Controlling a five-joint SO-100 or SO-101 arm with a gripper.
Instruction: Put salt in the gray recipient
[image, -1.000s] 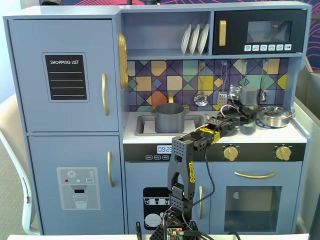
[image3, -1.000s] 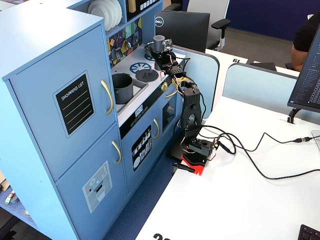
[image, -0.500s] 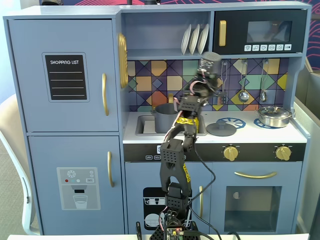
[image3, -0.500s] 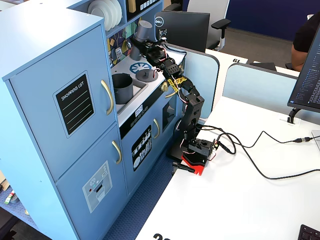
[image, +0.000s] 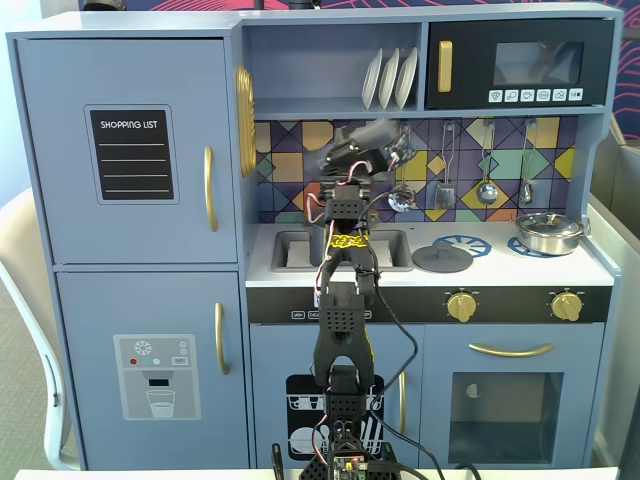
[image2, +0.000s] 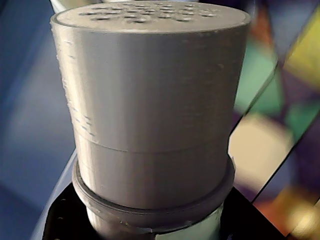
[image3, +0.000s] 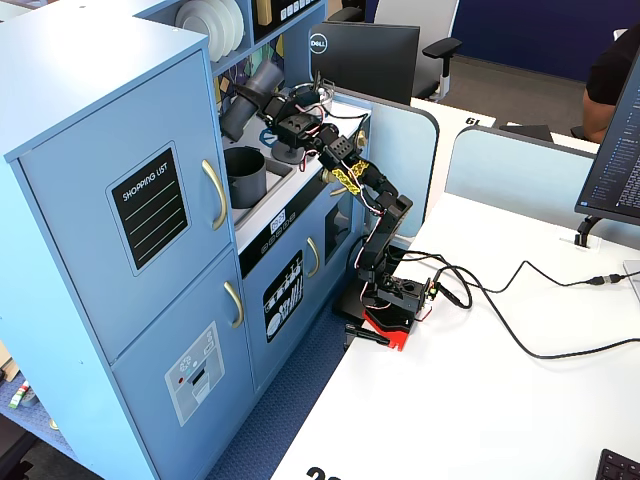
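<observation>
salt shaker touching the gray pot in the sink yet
Apart. In a fixed view the salt shaker, tilted in the gripper, hangs above the gray pot, with open backsplash showing between them.

A shiny steel pan (image: 549, 232) sat at the right end of the play kitchen's surface (image: 590, 268); a flat round gray lid (image: 442, 259) lay left of it; three white plates (image: 390, 78) stood on the shelf; ladles (image: 486, 190) hung before the coloured tiles.
</observation>
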